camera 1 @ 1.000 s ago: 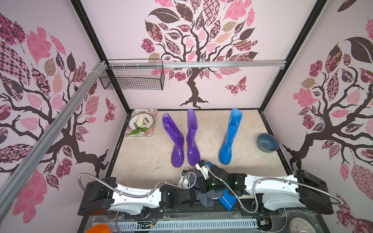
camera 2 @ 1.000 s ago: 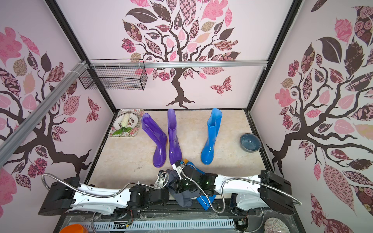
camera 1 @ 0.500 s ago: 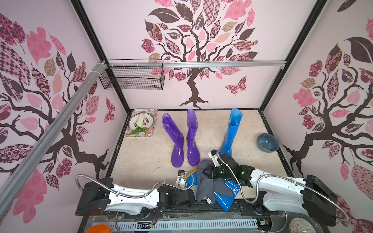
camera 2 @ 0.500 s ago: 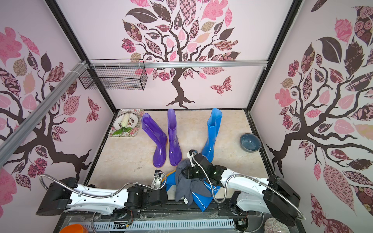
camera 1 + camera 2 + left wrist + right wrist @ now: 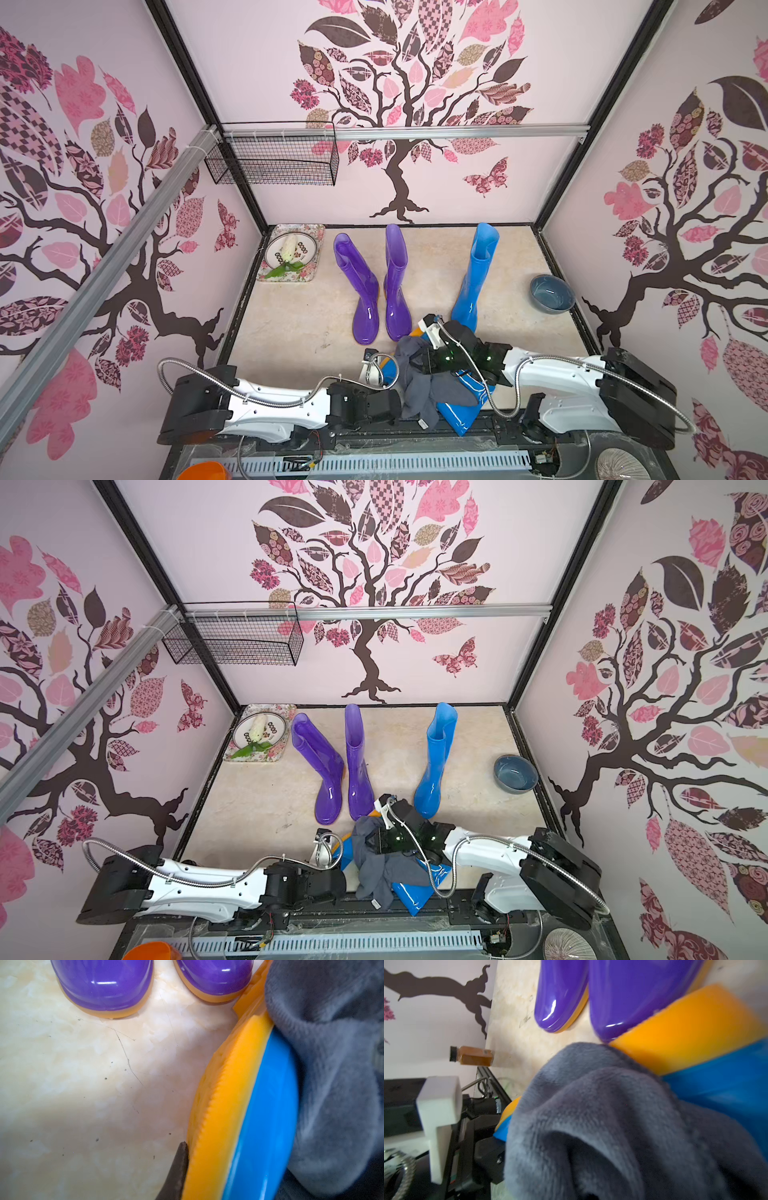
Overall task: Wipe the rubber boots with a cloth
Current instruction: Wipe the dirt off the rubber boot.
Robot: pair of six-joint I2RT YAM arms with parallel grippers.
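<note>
- Our right gripper [image 5: 419, 359] is closed tight on the cloth [image 5: 419, 390], which drapes down over the fallen blue boot [image 5: 461, 409].
- Our left gripper [image 5: 388, 384] clamps that boot's foot. In the left wrist view one finger [image 5: 178, 1167] presses against the orange sole [image 5: 224, 1095].
- The fallen blue boot lies on its side at the near edge of the table [image 5: 291, 332], between our arms, its heel just beside the toe of the right-hand purple boot [image 5: 397, 282].
- The left-hand purple boot [image 5: 361, 291] stands beside its mate. The upright blue boot [image 5: 476, 274] stands farther right, with a grey-blue bowl [image 5: 552, 294] near the right wall.
</note>
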